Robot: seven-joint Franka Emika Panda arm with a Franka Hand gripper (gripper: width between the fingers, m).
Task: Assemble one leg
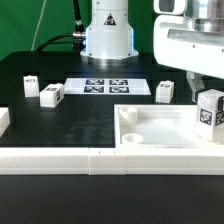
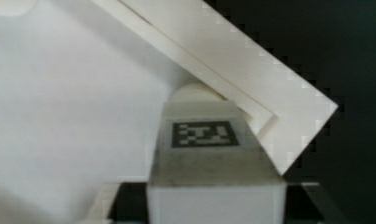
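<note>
My gripper (image 1: 206,98) hangs at the exterior view's right, shut on a leg (image 1: 210,114), a stubby white block with a black-and-white tag. It holds the leg upright just above the right end of the large white tray-like part (image 1: 150,128). In the wrist view the leg (image 2: 210,150) sits between my two dark fingers (image 2: 135,200), and a corner wall of the tray-like part (image 2: 238,70) lies right beyond it. Whether the leg touches the tray-like part I cannot tell. Three more legs lie on the black table: two at the left (image 1: 30,84) (image 1: 52,94) and one behind the tray-like part (image 1: 165,90).
The marker board (image 1: 108,86) lies flat near the arm's white base (image 1: 107,35). A long white rail (image 1: 100,160) runs across the table. Another white piece (image 1: 3,120) shows at the far left edge.
</note>
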